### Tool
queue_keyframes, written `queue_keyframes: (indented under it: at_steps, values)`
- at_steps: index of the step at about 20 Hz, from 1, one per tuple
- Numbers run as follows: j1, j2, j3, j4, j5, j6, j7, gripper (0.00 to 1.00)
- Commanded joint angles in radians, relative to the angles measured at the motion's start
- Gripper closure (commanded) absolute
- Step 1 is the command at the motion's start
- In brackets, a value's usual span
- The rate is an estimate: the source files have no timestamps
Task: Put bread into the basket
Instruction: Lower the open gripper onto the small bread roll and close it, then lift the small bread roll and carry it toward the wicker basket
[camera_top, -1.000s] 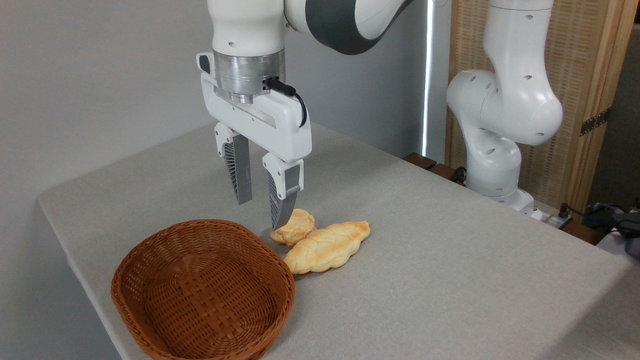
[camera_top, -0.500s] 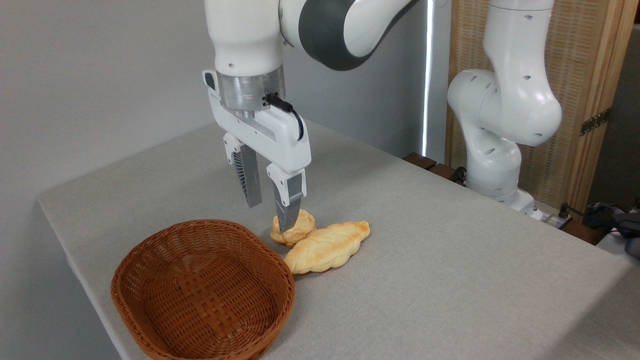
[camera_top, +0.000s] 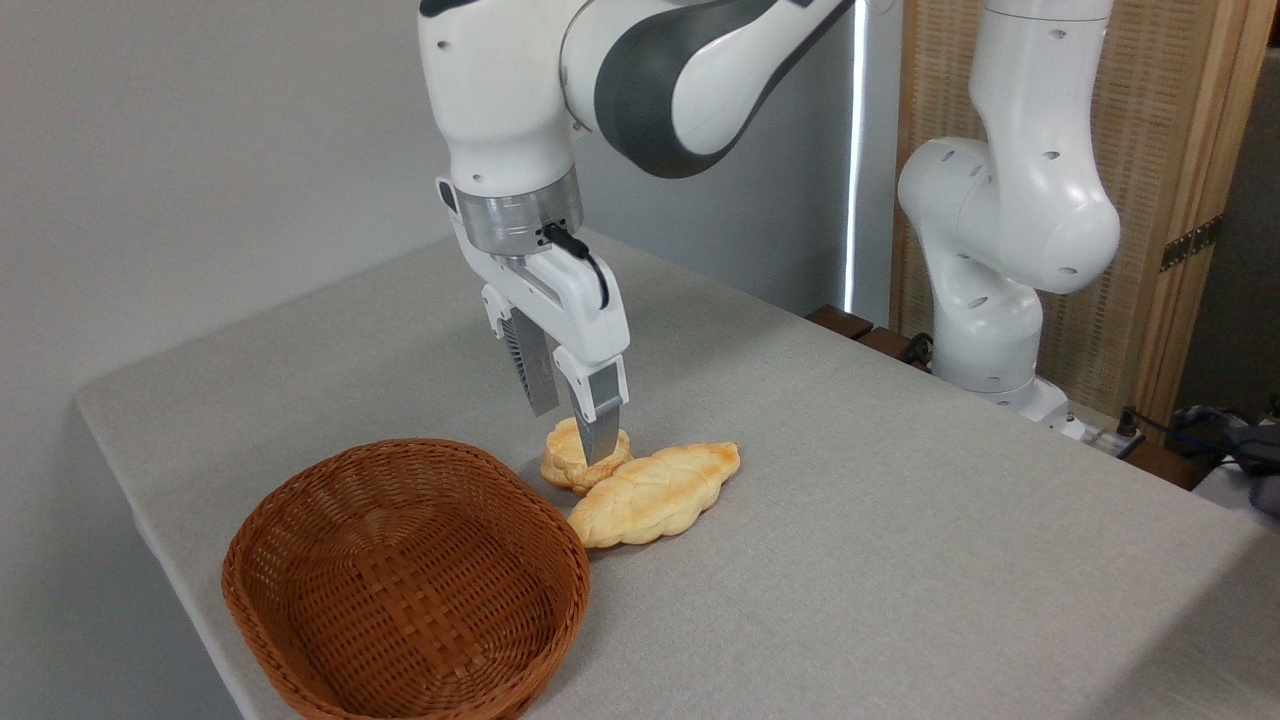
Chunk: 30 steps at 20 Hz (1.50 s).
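Single fixed camera view. Desk (camera_top: 900, 500) covered in grey cloth, grey wall behind. Bread (camera_top: 572, 462), small knotted golden bun, lies on the desk just behind the basket's far rim and touches the left end of the longer braided loaf (camera_top: 655, 495). Loaf lies diagonally, its lower left end right at the basket's rim. Basket (camera_top: 300, 590), oval reddish-brown wicker, sits at the near left part of the desk, nothing inside.

White arm (camera_top: 560, 90) reaches down from above. Gripper (camera_top: 570, 432) points down, tilted slightly, over the bun. Jaws fully open, a gap visible between them, nothing held. Near finger (camera_top: 604, 420) overlaps the bun's top right in the picture, tip at or just above its surface; contact cannot be told. Far finger (camera_top: 538, 375) ends higher in the picture, behind and left of the bun. Black cable loops at the gripper's wrist.

Arm's base (camera_top: 1000, 300) stands at the desk's far right edge. Wooden screen (camera_top: 1170, 150) with woven panels behind it.
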Motion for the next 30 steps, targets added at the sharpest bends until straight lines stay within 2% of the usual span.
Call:
queue_keyframes:
  at_steps: [1,4,13,16,19,20,21,23,25,30]
  values:
    - [-0.048,-0.017,0.004,-0.053,0.017,0.008,0.034,0.0]
    - [-0.067,-0.001,0.004,-0.054,0.015,0.016,0.053,0.0]
    - [-0.073,0.047,0.004,-0.054,0.018,0.085,0.053,0.0]
    - [-0.09,0.053,-0.004,-0.054,0.044,0.082,0.051,0.0]
    - [-0.091,0.061,-0.004,-0.054,0.045,0.082,0.05,0.0]
    - [-0.093,0.062,-0.006,-0.054,0.045,0.084,0.05,0.02]
    - [-0.093,0.062,-0.007,-0.054,0.045,0.084,0.05,0.09]
    - [-0.091,0.062,-0.016,-0.054,0.046,0.082,0.051,0.3]
    - [-0.091,0.062,-0.016,-0.053,0.048,0.082,0.053,0.42]
    - [-0.091,0.061,-0.016,-0.05,0.048,0.079,0.053,0.42]
